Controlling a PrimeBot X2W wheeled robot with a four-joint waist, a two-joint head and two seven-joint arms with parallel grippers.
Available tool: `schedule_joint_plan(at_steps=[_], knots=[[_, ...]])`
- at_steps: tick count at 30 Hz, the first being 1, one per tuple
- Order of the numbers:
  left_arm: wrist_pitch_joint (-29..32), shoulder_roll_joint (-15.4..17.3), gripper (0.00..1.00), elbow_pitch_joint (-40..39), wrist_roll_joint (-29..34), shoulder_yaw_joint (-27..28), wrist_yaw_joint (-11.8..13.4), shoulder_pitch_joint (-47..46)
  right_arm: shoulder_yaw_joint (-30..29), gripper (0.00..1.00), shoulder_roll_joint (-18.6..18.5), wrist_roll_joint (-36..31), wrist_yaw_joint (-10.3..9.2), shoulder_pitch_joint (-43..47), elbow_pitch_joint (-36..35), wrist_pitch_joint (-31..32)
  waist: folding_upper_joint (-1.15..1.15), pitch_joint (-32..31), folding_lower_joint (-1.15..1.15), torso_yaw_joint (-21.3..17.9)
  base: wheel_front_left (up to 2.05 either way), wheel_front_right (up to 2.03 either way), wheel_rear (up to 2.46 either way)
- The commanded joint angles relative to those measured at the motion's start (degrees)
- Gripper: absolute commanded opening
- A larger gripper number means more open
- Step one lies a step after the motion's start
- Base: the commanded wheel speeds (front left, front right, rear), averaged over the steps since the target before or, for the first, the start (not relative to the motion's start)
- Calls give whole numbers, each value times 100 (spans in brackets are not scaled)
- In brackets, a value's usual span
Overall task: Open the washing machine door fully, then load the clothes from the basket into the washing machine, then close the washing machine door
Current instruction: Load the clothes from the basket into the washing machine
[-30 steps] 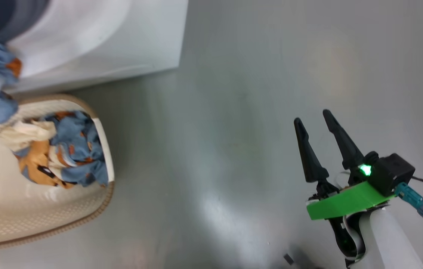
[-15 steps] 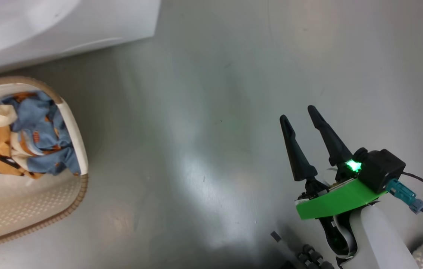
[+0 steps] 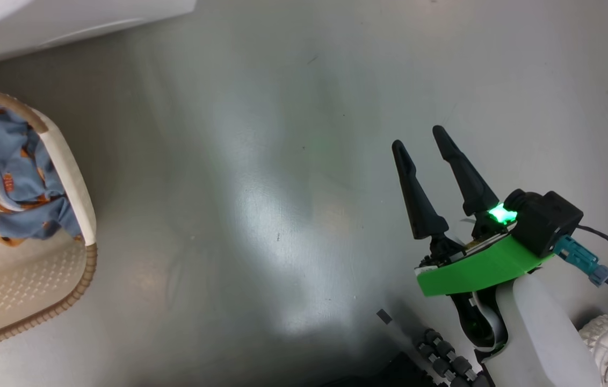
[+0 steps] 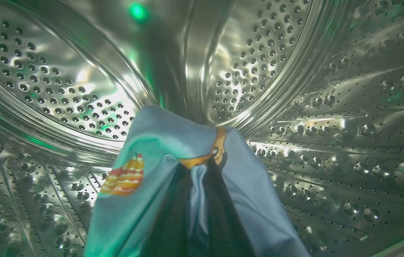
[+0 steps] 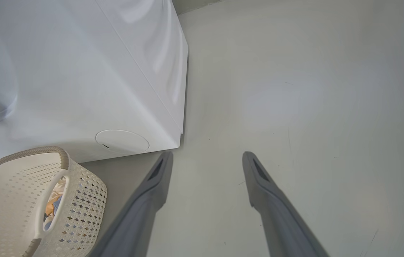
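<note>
Cream-white perforated plastic basket (image 3: 70, 180) at 9 o'clock, light blue printed clothes (image 3: 8, 177) inside; white boxy washing machine (image 3: 41, 21) behind at 11; dark two-fingered right gripper (image 3: 418, 137) at 4, well apart.

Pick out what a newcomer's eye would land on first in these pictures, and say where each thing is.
A shining perforated steel drum surrounds a light blue garment with a cake print, pinched in the shut jaws of the left gripper, low in the left wrist view. At the head view's lower right, the bright green bracket on the right gripper stands out over grey floor, jaws open.
</note>
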Motion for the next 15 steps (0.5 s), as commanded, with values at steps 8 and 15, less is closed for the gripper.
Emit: schedule_joint_plan(at_steps=[8,15], knots=[[-71,319,100,337,-495,-178,-14,77,51,100,7,31,35,125,-40,-27,0,-117,-1,118,0,0,0],[-463,155,100,520,-715,-282,-14,461,-61,100,7,-71,35,126,-1,-27,0,-400,-1,304,0,0,0]])
